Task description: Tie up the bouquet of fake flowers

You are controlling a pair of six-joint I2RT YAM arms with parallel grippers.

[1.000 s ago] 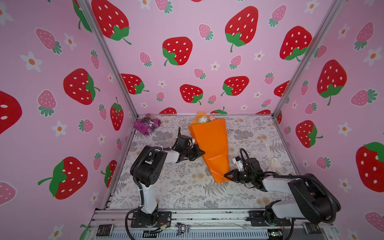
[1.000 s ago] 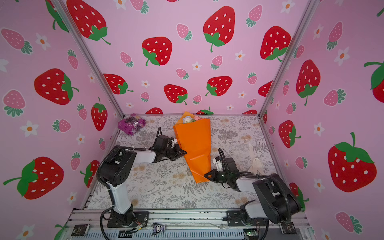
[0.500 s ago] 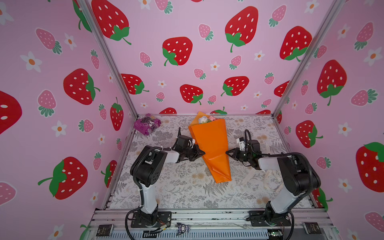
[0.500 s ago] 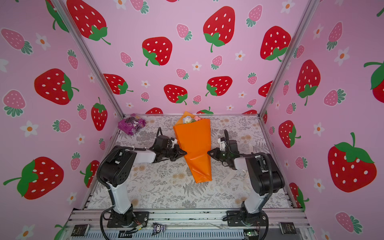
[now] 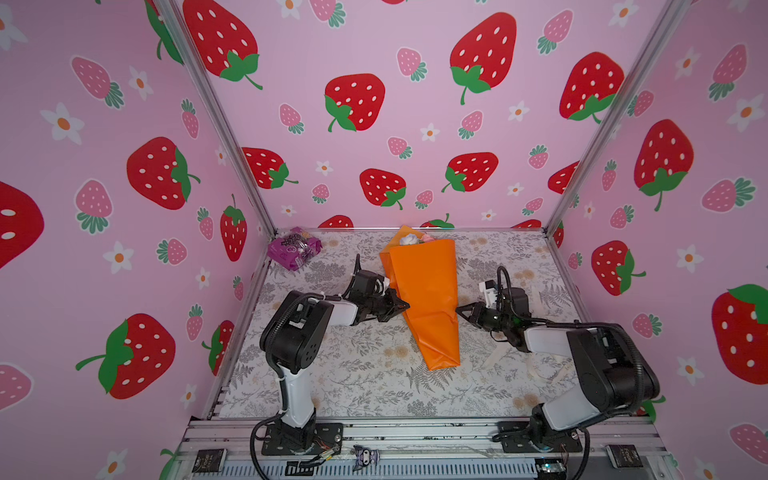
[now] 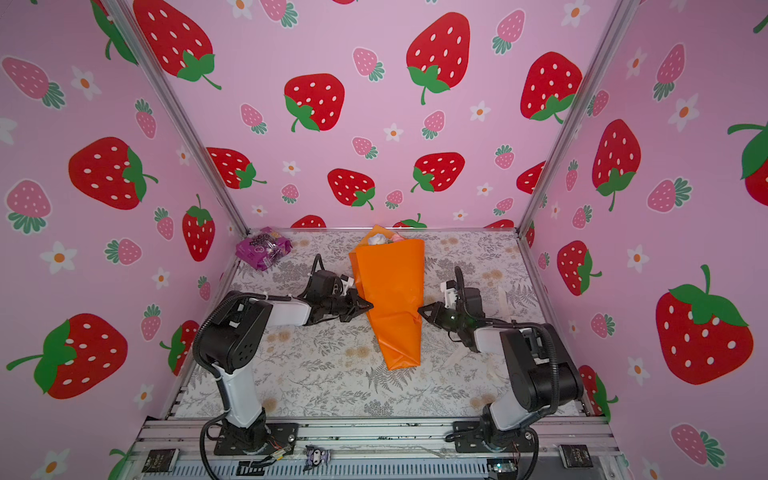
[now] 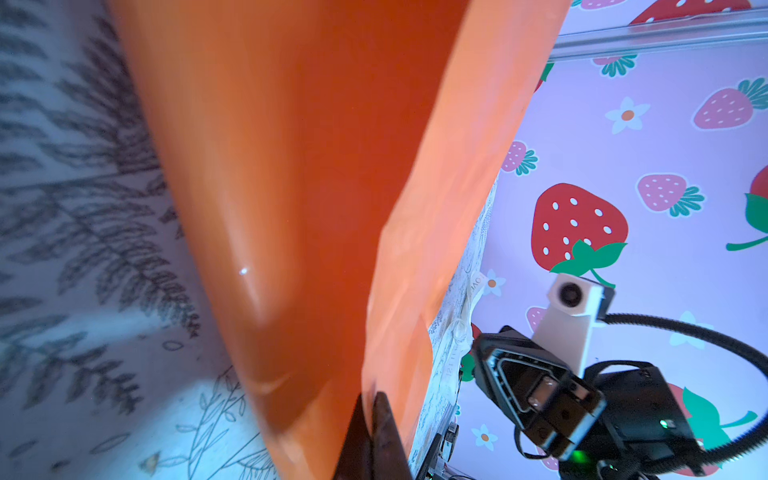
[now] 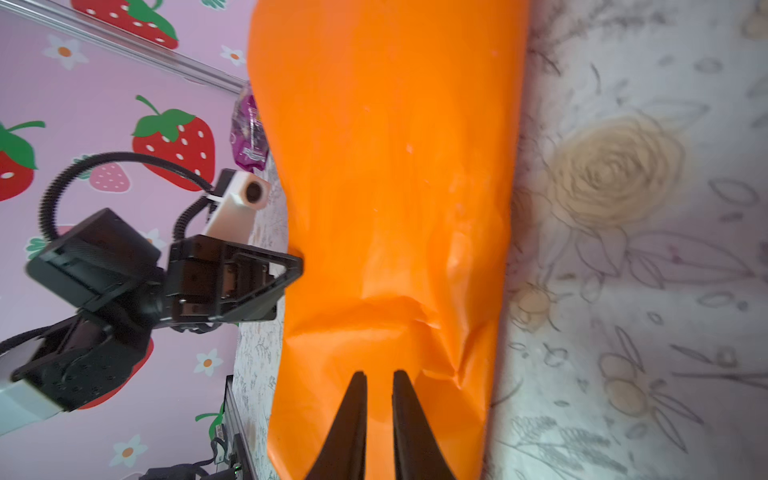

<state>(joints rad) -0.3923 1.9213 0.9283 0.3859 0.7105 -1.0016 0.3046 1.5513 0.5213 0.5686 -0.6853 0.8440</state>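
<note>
I pinch the bright orange paper-wrapped bouquet of fake flowers [image 5: 428,291] in my left gripper [image 5: 404,307]; right gripper [image 5: 459,309] narrowly parted, empty; no tie yet.

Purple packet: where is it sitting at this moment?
In both top views the purple packet lies in the far left corner of the table, left of the flower end of the bouquet and apart from it.

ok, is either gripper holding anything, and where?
Left gripper looks shut on the orange wrapping paper, at its side edge midway along. Right gripper, slightly open at the opposite edge, holds nothing.
</note>
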